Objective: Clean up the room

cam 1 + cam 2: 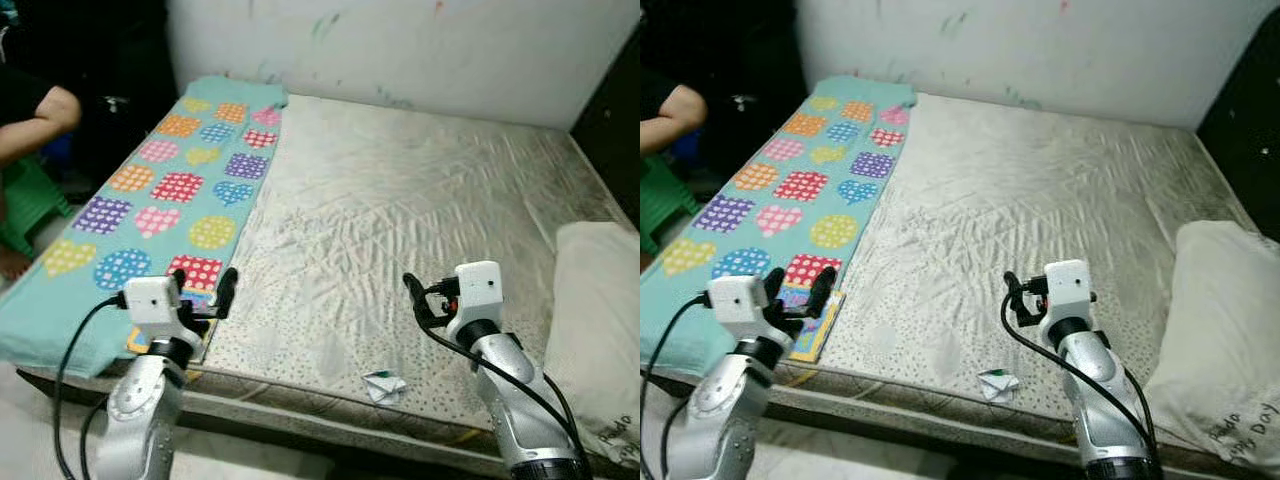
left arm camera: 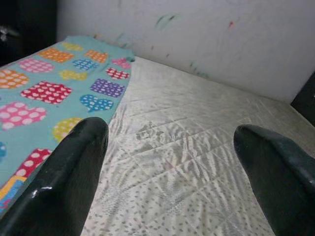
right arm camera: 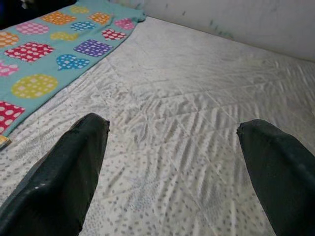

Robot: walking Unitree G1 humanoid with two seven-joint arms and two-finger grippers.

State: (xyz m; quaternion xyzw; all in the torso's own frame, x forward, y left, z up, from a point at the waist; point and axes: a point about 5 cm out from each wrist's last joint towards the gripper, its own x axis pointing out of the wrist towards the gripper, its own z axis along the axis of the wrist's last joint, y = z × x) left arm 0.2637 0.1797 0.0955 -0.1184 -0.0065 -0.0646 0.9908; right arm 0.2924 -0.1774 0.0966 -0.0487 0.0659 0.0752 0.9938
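A bare quilted mattress (image 1: pixel 400 220) lies before me. Along its left side is a teal blanket (image 1: pixel 170 200) with coloured hearts and dotted shapes. A small crumpled wrapper (image 1: pixel 384 385) lies near the front edge. A flat colourful book (image 1: pixel 818 322) rests at the front left corner, just under my left gripper (image 1: pixel 215 298). That gripper hovers open over the blanket's near end, holding nothing. My right gripper (image 1: pixel 428 298) is open too, above the mattress front and just behind the wrapper. In both wrist views the fingers (image 2: pixel 74 172) (image 3: pixel 69 167) stand wide apart over the sheet.
A white pillow (image 1: pixel 600 320) lies at the right edge of the bed. A person's arm (image 1: pixel 35 120) shows at the far left above a green stool (image 1: pixel 30 200). A marked white wall (image 1: pixel 400 50) runs behind the bed.
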